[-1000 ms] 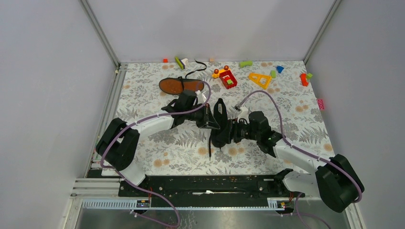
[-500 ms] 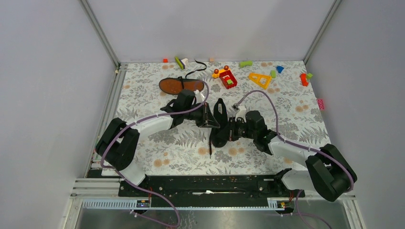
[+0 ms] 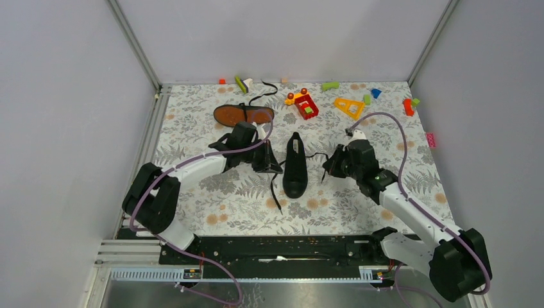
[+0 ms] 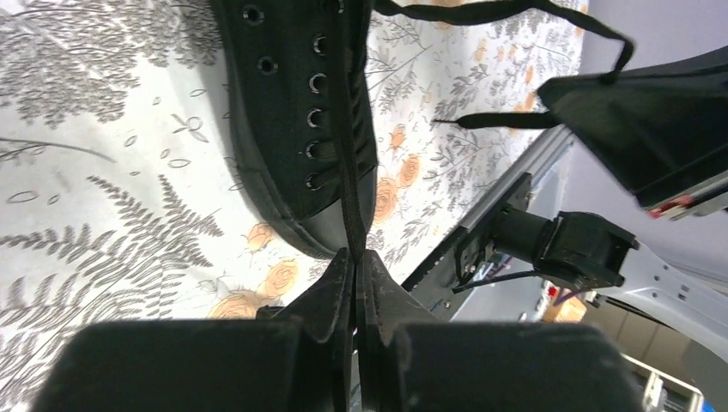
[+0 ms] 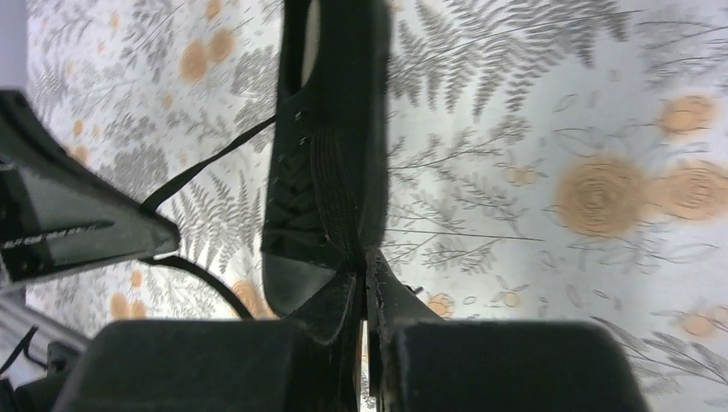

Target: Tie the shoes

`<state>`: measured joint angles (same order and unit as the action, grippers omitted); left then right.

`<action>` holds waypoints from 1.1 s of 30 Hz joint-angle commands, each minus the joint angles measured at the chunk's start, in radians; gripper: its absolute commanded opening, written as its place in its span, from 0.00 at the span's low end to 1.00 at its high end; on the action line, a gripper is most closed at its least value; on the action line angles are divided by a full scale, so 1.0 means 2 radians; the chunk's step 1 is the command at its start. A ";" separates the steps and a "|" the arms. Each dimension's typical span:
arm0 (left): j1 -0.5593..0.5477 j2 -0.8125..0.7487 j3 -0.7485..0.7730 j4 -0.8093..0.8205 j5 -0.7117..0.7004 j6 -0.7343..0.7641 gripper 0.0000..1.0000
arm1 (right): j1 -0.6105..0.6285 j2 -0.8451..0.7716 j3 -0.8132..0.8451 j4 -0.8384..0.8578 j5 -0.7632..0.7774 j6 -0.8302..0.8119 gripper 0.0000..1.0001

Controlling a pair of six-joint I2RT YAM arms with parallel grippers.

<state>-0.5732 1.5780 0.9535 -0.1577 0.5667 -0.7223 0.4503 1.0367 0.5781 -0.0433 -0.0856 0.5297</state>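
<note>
One black shoe [image 3: 295, 165] stands upright mid-table, toe toward me. The other shoe [image 3: 244, 115] lies behind it upside down, orange-brown sole showing. My left gripper [image 3: 276, 168] is just left of the upright shoe, shut on a black lace [image 4: 348, 189] that runs taut from the eyelets into its fingers [image 4: 339, 279]. My right gripper [image 3: 326, 168] is to the shoe's right, shut on the other lace [image 5: 330, 197]. A loose lace tail [image 3: 276, 196] hangs toward the near edge. The shoe [image 4: 292, 112] is in the upper middle of the left wrist view.
Small toy blocks line the back edge: a red and yellow one [image 3: 304, 104], a yellow triangle [image 3: 349, 107], a green piece [image 3: 330, 85], a red one [image 3: 408, 106]. A pink block [image 3: 431, 139] lies at the right wall. Grey walls enclose three sides.
Both arms have drawn apart from the upright shoe, pulling its laces out sideways. The right gripper went from open to shut on its lace.
</note>
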 commanded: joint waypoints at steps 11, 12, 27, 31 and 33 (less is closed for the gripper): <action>0.035 -0.064 -0.002 -0.094 -0.160 0.052 0.00 | -0.070 0.042 0.112 -0.161 0.150 -0.018 0.00; 0.043 -0.065 -0.003 -0.097 -0.163 0.054 0.00 | -0.074 0.042 0.113 -0.164 0.155 -0.017 0.00; 0.072 -0.039 0.002 -0.082 -0.133 0.058 0.00 | -0.096 0.035 0.091 -0.127 0.012 -0.031 0.00; 0.072 0.003 0.035 -0.082 -0.141 0.055 0.00 | -0.096 0.071 0.089 -0.126 -0.004 -0.036 0.00; 0.072 0.032 0.053 -0.078 -0.141 0.051 0.00 | -0.088 0.100 0.092 -0.128 -0.019 -0.039 0.00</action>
<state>-0.4351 1.5631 0.9680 -0.3450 0.2958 -0.6209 0.2661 1.1515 0.7567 -0.3191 -0.0483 0.4793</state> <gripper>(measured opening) 0.013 0.020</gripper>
